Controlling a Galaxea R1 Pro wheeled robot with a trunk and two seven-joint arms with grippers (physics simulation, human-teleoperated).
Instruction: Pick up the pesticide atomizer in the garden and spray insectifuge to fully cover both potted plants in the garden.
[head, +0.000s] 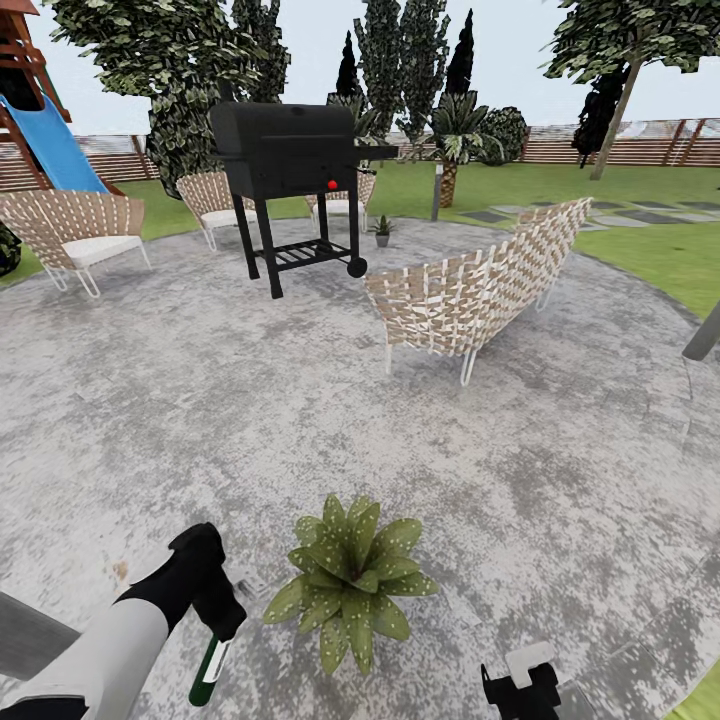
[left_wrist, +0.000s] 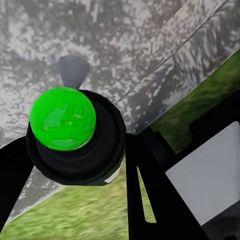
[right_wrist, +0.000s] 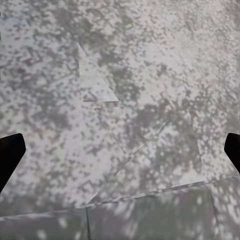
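Left gripper (head: 212, 630): closed around the pesticide atomizer (head: 210, 672), gripping the bottle's upper part, low over the patio just beside the near potted plant.
Pesticide atomizer: dark slim bottle hanging below the left gripper, green tip pointing up toward the wrist camera; in the left wrist view the bright green tip (left_wrist: 62, 118) sits on the dark body, flanked by the black fingers (left_wrist: 150, 200).
Right gripper (head: 520, 685): beside the near potted plant on the side opposite the left gripper; right wrist view shows its fingertips (right_wrist: 10, 155) spread wide apart over bare stone, nothing between them.
Near potted plant (head: 350, 580): speckled green rosette standing on the patio between the two grippers, touching neither.
Far potted plant (head: 381, 231): small, on the patio just beside the grill.
Patio (head: 550, 480): round, mottled grey stone.
Grill (head: 290, 160): black, upright, on the far part of the patio.
Wicker chairs: one (head: 480, 290) between the near potted plant and the grill; another (head: 75, 230) far off on the left-arm side.
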